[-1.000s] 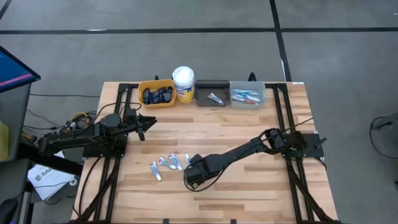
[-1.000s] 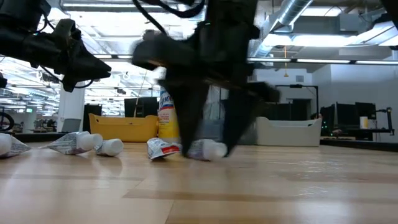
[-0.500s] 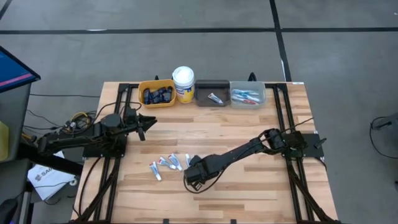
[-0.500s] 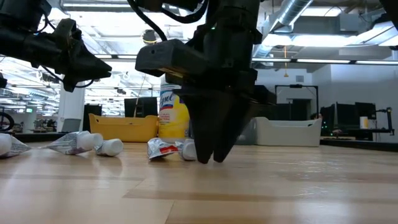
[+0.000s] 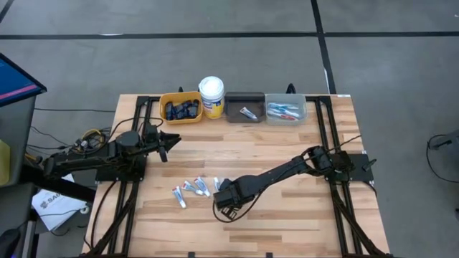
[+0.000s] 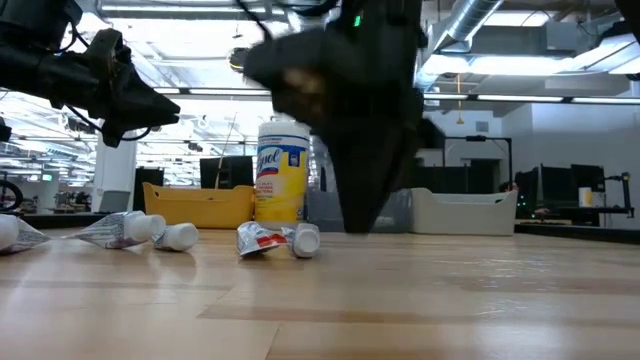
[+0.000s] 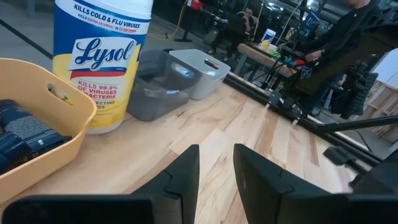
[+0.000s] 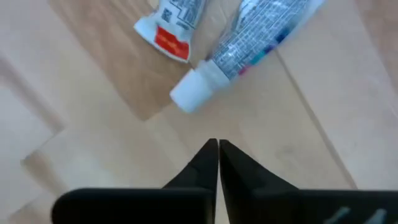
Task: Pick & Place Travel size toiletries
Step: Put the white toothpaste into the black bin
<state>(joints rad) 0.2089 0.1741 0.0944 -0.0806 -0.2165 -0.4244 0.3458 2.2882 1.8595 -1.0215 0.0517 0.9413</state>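
Several small white tubes [image 5: 195, 188] with red-blue marks lie flat on the wooden table left of centre. My right gripper [image 5: 224, 201] points down just right of them, shut with nothing between its fingers [image 8: 214, 144]. The nearest tube's white cap [image 8: 191, 93] lies on the wood a little beyond its fingertips. In the low view the gripper [image 6: 360, 222] hangs right of that tube [image 6: 290, 240]. My left gripper [image 5: 166, 142] waits over the table's left part, roughly level, with a gap between its fingers [image 7: 216, 165].
Along the far edge stand a yellow bin [image 5: 181, 107] with dark navy tubes, a white-lidded yellow tub [image 5: 211, 95], a dark bin [image 5: 244, 109] holding one white tube, and a grey bin [image 5: 285, 109] with toothbrushes. Bare wood lies right of and nearer than the tubes.
My right gripper has shut, rolled about its pointing line and risen slightly. A second ago its open fingers stood on either side of the nearest tube's cap. The tube has slid a little toward the other tubes and lies on the table, outside the shut fingers.
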